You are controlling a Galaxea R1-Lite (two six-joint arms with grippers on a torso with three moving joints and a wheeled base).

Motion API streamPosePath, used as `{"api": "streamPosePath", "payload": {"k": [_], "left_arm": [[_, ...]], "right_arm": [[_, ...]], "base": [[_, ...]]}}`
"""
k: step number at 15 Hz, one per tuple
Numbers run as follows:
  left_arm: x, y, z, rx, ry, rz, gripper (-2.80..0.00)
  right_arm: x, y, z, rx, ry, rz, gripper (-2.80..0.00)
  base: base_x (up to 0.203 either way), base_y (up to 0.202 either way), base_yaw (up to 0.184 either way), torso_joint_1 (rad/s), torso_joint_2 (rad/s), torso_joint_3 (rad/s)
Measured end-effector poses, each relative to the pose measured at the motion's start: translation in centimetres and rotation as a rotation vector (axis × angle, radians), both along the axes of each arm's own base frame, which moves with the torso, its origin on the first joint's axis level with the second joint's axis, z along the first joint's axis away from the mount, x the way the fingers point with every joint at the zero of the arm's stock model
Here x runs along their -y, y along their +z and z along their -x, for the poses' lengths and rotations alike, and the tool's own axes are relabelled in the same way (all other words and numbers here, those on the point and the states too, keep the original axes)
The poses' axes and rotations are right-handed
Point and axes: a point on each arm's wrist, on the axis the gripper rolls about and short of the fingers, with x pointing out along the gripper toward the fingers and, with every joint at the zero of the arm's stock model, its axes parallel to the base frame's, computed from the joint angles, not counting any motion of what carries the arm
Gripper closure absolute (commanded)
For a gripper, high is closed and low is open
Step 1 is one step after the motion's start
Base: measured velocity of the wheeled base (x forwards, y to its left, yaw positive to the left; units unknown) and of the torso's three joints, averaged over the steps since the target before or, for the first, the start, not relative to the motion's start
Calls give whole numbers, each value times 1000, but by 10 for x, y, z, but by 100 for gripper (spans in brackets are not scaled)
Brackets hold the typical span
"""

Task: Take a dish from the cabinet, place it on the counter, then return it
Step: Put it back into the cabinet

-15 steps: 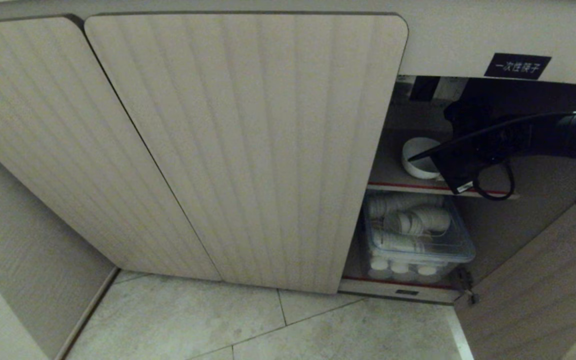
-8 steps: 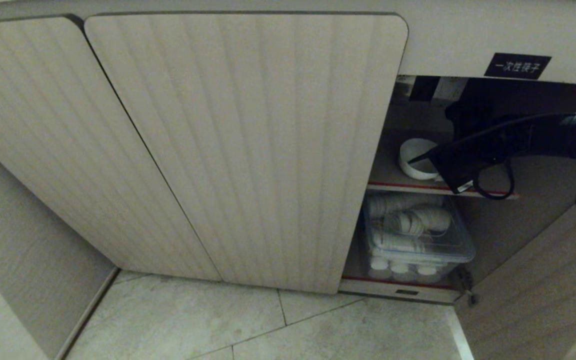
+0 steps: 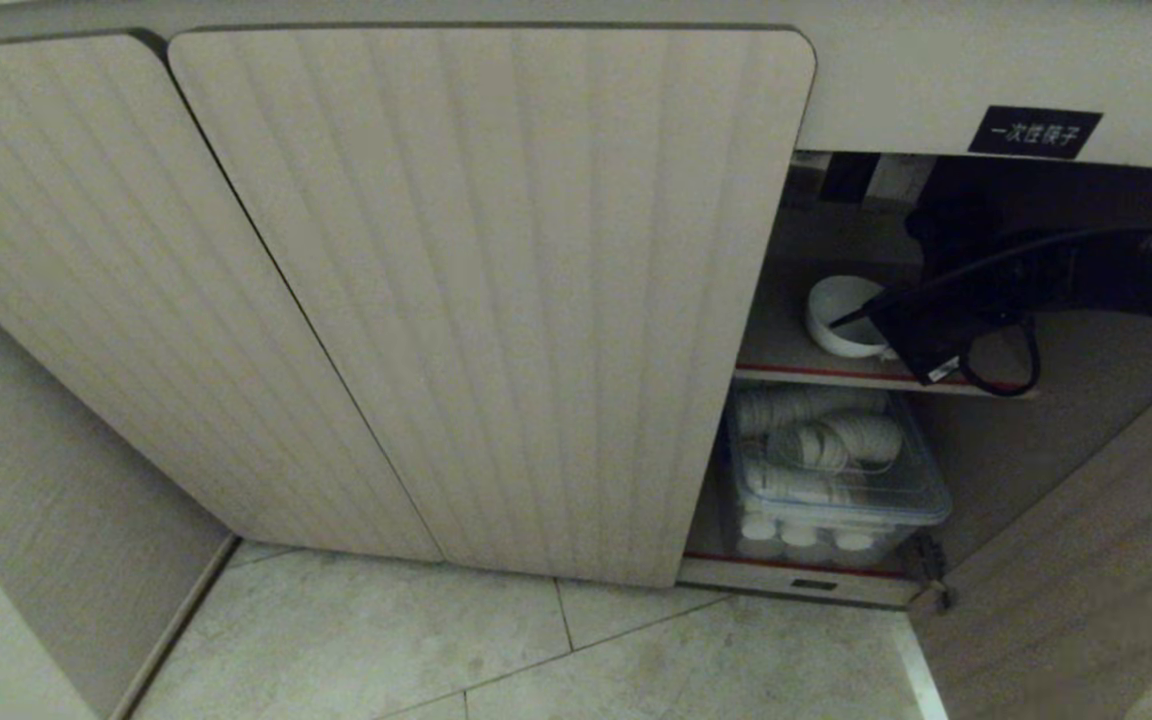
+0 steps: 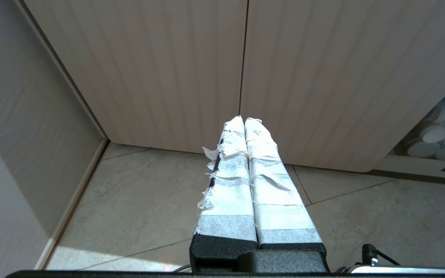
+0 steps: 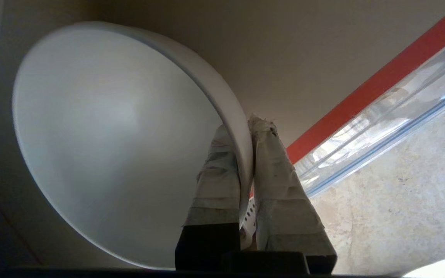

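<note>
The dish (image 3: 841,312) is a small white bowl over the red-edged upper shelf (image 3: 806,371) inside the open right bay of the cabinet (image 3: 496,300). My right gripper (image 3: 871,318) reaches into that bay from the right. In the right wrist view this gripper (image 5: 245,125) is shut on the rim of the dish (image 5: 110,135), with one finger inside the bowl and one outside. I cannot tell whether the dish rests on the shelf or hangs just above it. My left gripper (image 4: 244,119) is shut and empty, parked low in front of the closed doors. The counter is out of view.
A clear plastic box (image 3: 836,480) of stacked white cups fills the lower shelf. The bay's open door (image 3: 1086,570) stands at the right, close under my right arm. A black label (image 3: 1034,131) sits above the bay. Pale floor tiles (image 3: 536,650) lie below.
My right wrist has turned a little and shifted slightly right, with the dish still in its grip over the upper shelf. The left arm has not moved.
</note>
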Motion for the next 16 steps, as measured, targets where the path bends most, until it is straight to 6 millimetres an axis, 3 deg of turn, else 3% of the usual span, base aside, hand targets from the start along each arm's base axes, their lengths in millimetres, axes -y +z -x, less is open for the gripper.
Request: {"api": "streamPosePath", "payload": {"k": [16], "left_arm": [[0,0,0,0,1,0,0]], "right_arm": [[11,-5,-7,3,34,28,0]], "base": [[0,0,0,0,0,0]]}}
